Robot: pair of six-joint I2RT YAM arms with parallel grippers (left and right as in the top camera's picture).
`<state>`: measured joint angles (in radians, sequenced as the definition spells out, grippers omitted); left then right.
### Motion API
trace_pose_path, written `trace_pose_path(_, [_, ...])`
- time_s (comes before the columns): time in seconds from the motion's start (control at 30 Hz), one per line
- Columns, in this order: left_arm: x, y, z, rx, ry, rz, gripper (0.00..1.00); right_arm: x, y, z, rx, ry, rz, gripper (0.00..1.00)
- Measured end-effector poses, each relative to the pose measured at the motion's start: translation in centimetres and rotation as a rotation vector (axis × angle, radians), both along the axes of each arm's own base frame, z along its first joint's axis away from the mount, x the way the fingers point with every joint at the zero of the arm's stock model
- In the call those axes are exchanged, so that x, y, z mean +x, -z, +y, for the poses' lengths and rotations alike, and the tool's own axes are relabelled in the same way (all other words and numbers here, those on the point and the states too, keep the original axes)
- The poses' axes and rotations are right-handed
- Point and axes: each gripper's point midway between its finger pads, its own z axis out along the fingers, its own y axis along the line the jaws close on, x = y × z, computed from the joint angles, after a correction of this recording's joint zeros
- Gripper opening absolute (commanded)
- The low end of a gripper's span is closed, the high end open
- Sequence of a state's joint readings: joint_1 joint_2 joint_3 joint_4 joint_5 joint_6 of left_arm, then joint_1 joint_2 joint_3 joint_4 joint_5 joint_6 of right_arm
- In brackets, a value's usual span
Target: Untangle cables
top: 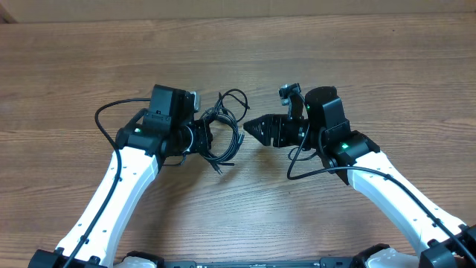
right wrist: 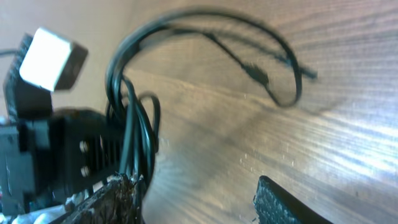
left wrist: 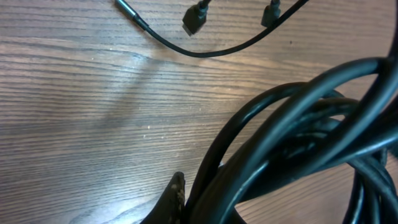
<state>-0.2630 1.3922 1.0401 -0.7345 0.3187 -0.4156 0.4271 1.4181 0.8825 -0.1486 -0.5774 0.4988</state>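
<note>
While the left claw is clamped fully shut on the cables, the bundle sits right at its fingertips and fans out ahead of it in loose loops. In the left wrist view several cords cross one another just in front of its one visible finger. The right claw faces it from just beyond the bundle, its jaws well apart and empty, with only bare wood between its fingers.

The step in hand looks like picking one strand to draw free while the left claw anchors the rest. It would go best if the right claw took the outer loop lying ahead of it, well clear of the knot. It should close on a single cord, then pull low along the table, directly away from the left claw. If the whole bundle drags, the pull should ease off.

Free plug ends lie ahead of the left claw and could snag in a loop. The white camera block on the left wrist crowds the knot side. The arm's own thicker wire loops behind the right claw and should not be mistaken for a cable.
</note>
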Motion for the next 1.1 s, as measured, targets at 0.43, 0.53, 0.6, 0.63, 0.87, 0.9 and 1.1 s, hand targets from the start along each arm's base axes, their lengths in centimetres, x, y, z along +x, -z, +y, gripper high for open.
trace_pose_path(0.43, [-0.4,0.6,-1.0,0.137,0.028,-0.046,0.04,-0.8,3.8,-2.4,-0.104,0.192,0.235,0.47])
trace_pose_path(0.53, [-0.4,0.6,-1.4,0.180,0.022,-0.072,0.04,-1.2,4.4,-2.4,-0.130,0.206,0.251,0.47])
trace_pose_path(0.6, [-0.4,0.6,-1.5,0.213,0.021,-0.087,0.04,-1.2,4.4,-2.4,-0.136,0.216,0.251,0.47])
trace_pose_path(0.63, [-0.4,0.6,-1.5,0.229,0.021,-0.095,0.04,-1.1,4.5,-2.5,-0.138,0.221,0.251,0.47])
trace_pose_path(0.87, [-0.3,0.4,-1.9,0.283,-0.007,-0.136,0.04,-2.4,5.6,-2.6,-0.183,0.228,0.309,0.46])
trace_pose_path(0.9, [-0.1,0.3,-1.8,0.283,-0.024,-0.143,0.04,-2.8,5.7,-2.4,-0.190,0.220,0.315,0.46])
trace_pose_path(1.1, [1.4,-0.7,-2.1,0.225,-0.131,-0.185,0.04,-5.6,6.1,0.5,-0.231,0.129,0.310,0.47])
